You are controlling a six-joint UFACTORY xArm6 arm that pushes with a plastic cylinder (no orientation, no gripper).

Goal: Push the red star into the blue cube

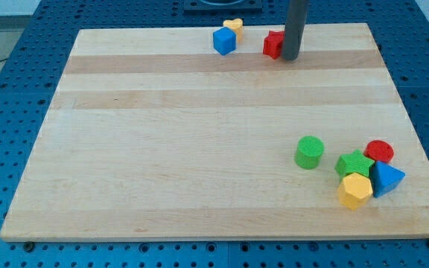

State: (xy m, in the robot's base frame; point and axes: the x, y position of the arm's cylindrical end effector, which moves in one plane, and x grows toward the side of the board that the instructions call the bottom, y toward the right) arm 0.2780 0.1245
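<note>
1. Pale wooden board (pixel 199 149) on blue perforated bench; dark straight rod descending at the view's top, tip (pixel 290 57) resting on the board near the far edge
2. No pincer fitted, so nothing to report as apart, together or clamped; plain rod end only
3. Small red star block (pixel 273 45) just beside the tip on the view's left, apparently touching the rod, partly hidden behind it
4. Blue cube (pixel 224 41) further toward the view's left, a clear gap away from the red star; small yellow block (pixel 234 27) touching the cube behind it, shape unclear
5. Well apart at the view's lower right: green cylinder (pixel 309 152), green star (pixel 354 164), red cylinder (pixel 379 152), blue triangular block (pixel 386 179), yellow hexagonal block (pixel 355 190)
6. Judged stage: lined up for a leftward shove, contact with cube not yet made
7. Risks: tip sitting slightly below star's centre, so star could spin or slip toward the board's top edge and off; off-centre hit could rotate the cube; too much push could shunt yellow block off the board
</note>
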